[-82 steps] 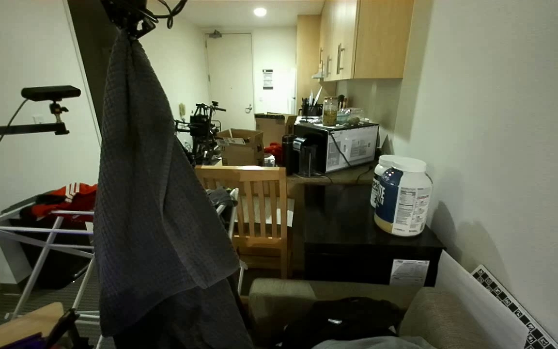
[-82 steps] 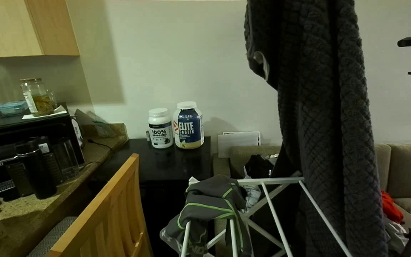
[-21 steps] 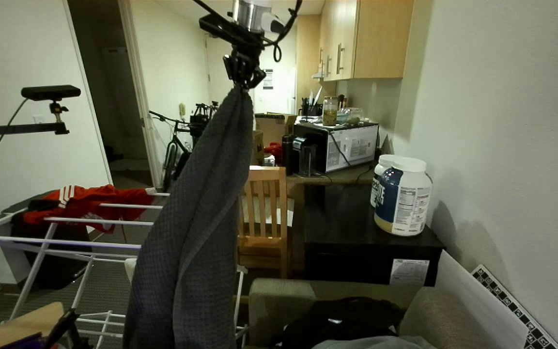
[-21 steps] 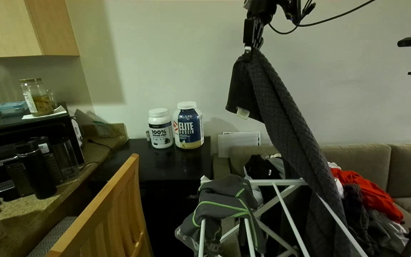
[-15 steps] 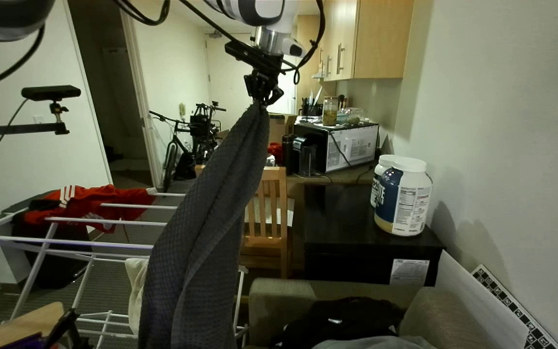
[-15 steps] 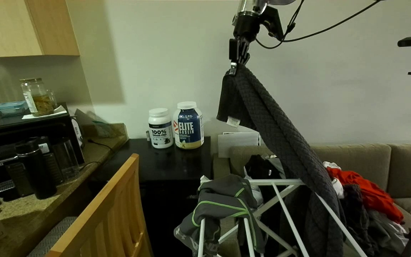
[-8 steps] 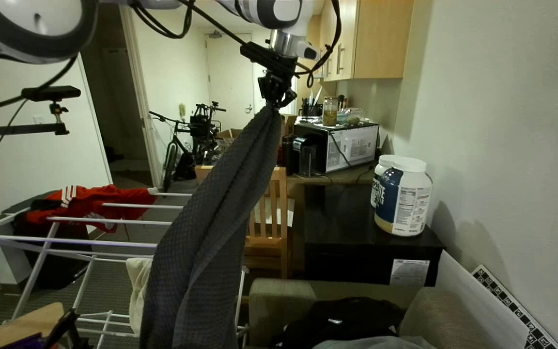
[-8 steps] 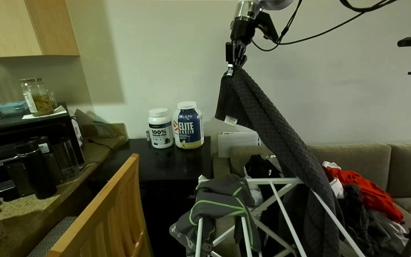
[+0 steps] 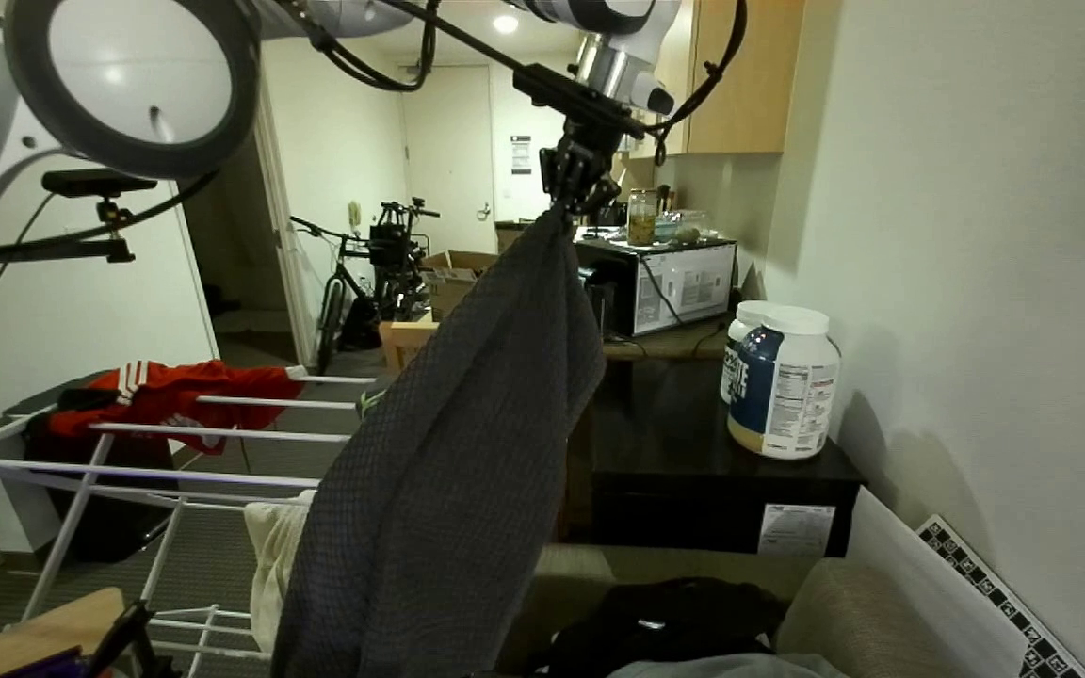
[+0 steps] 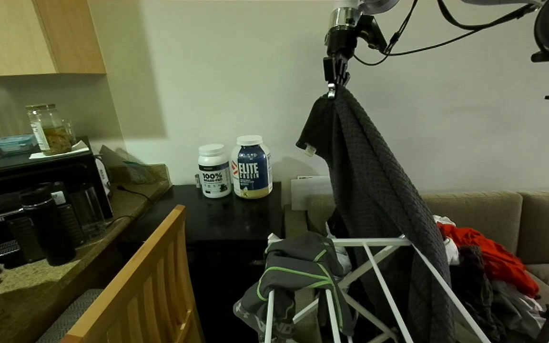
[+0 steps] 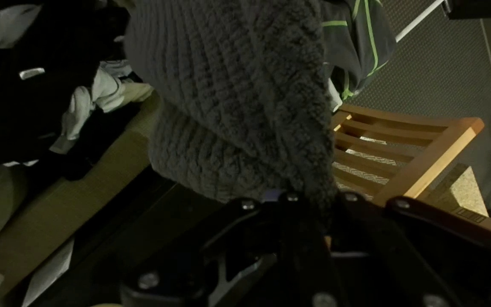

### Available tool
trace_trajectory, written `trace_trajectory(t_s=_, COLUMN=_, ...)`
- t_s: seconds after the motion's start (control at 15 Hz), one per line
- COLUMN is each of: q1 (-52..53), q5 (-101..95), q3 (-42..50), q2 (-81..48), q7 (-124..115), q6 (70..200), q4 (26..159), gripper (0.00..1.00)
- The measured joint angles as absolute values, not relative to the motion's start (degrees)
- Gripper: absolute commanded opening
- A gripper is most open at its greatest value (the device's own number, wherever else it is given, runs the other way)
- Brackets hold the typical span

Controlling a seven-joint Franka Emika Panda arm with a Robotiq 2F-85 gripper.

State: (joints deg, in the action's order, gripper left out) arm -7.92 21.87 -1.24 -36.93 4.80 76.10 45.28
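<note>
A large dark grey quilted towel (image 9: 467,424) hangs from my gripper (image 9: 566,202), pinched at its top in a narrow bunch. In the wrist view, the towel (image 11: 237,85) fills the upper middle, and its gathered end runs between the fingertips of the gripper (image 11: 322,198). A small pale label (image 10: 310,150) shows on a loose flap. The lower towel passes behind a rail of the white drying rack (image 10: 372,242); whether they touch I cannot tell. Its bottom end is out of frame. A grey garment with green lines (image 10: 298,274) lies over the rack beside it.
Red clothing (image 9: 194,391) lies on the rack's far side. A wooden chair (image 10: 160,271) stands close by. Two tubs (image 10: 250,169) sit on the dark cabinet (image 10: 217,219) by the wall. A sofa (image 10: 474,214) bears piled clothes. A mounted camera (image 9: 100,182) juts in.
My gripper has come down into view and across from where it was several seconds ago, the towel still in it. Within the last half second it has shifted slightly and the towel has spread wider.
</note>
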Motion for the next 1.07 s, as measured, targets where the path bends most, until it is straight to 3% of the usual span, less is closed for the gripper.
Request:
trace_trajectory(t_s=0.73, q1=-8.5, q5=19.0, q3=-0.3, q2=-36.7, q7=17.1, q6=74.9, q4=43.5, gripper=0.03)
trace_trajectory(t_s=1.07, q1=-7.7, q5=19.0, q3=-0.9, q2=-32.0, q7=23.5, q6=81.5, q4=49.2, gripper=0.03)
